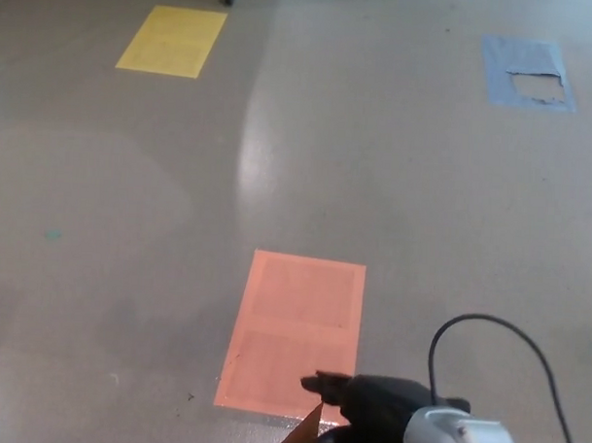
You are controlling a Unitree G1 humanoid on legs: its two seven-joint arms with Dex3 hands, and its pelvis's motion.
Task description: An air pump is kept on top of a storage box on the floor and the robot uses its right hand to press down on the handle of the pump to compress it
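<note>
Grey, faintly glossy floor fills nearly the whole head view, marked with taped rectangles: an orange patch low in the middle, a yellow patch far beyond it toward the left, and a torn blue patch far beyond it toward the right. A black cable loops just right of the orange patch, above the silver wrist.

At the orange patch's near right corner the right robot hand sits almost at the bottom edge, knuckles up, one finger pointing over the patch. Whether its fingers are spread or curled around anything cannot be told; most of it is cut off. Of the left robot hand only dark fingertips show, at the bottom left edge.

Just beside that corner a brown cardboard point pokes up, probably a flap of the storage box. The air pump and its handle are not visible; judging by the hand's low position, they lie under it, below the frame.

The pressing step appears to be in hand. Next calls for a straight downward push, keeping the palm centred so the pump does not tip off the box.
</note>
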